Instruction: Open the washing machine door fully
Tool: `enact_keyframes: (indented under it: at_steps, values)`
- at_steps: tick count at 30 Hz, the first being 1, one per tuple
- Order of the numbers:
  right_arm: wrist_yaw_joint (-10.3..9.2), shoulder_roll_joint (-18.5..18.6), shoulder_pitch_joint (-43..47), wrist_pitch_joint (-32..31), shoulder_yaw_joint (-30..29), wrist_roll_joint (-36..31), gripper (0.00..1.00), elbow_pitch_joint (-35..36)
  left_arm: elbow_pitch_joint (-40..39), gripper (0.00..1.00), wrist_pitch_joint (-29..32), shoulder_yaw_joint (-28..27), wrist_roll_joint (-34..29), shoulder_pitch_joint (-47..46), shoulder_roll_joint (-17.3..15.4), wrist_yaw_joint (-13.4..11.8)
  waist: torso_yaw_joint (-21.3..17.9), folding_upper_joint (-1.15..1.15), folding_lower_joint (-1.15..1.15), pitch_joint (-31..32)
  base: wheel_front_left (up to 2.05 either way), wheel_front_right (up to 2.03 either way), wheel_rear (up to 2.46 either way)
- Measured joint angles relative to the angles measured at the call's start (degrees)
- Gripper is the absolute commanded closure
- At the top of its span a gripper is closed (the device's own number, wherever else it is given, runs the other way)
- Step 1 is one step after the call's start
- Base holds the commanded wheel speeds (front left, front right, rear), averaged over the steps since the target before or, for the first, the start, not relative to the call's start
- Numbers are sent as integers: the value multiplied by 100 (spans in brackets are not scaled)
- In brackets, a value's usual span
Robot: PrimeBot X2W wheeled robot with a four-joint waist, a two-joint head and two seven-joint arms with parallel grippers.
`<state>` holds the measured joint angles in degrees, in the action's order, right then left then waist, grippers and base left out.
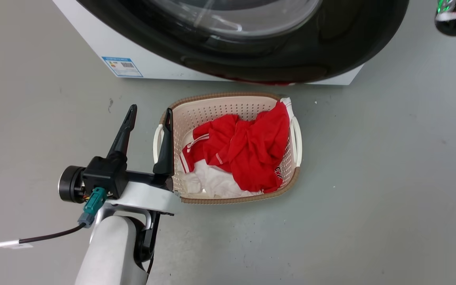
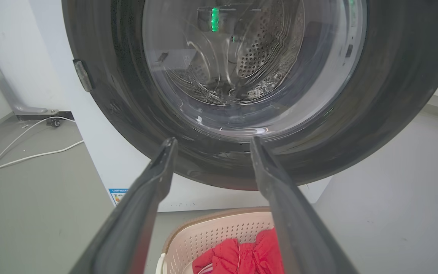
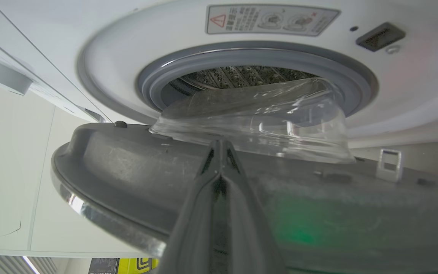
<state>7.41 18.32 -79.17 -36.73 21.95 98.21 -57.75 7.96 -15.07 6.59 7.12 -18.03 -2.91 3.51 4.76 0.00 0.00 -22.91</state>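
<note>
Washing machine door (image 3: 127, 163): found ajar, standing partway off the porthole (image 3: 154, 80) of the washing machine (image 3: 101, 57); glossy black front, grey inner face, clear glass bowl (image 3: 264, 121). Right end effector (image 3: 221, 144): fingers pressed together, nothing pinched, tips set at the inner face just beside the bowl; judged the nearer arm, with the door directly ahead. Left end effector (image 1: 151, 110): spread, held low beside the laundry basket (image 1: 220, 109).

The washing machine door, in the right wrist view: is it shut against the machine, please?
No; the door stands ajar, baring the grey porthole rim behind it.
</note>
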Motion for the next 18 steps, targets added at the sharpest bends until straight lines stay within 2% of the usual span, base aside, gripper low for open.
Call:
enact_keyframes:
  at_steps: [7,18]
  values:
    - [0,-29,417,-472,93,115,100,198,118,0,0,27,11,109,1,-10,-73,0,0,304,0,0,0]
    - [0,-233,1291,-812,296,213,100,466,277,0,0,8,42,490,1,-51,-98,0,-1,988,0,0,0]
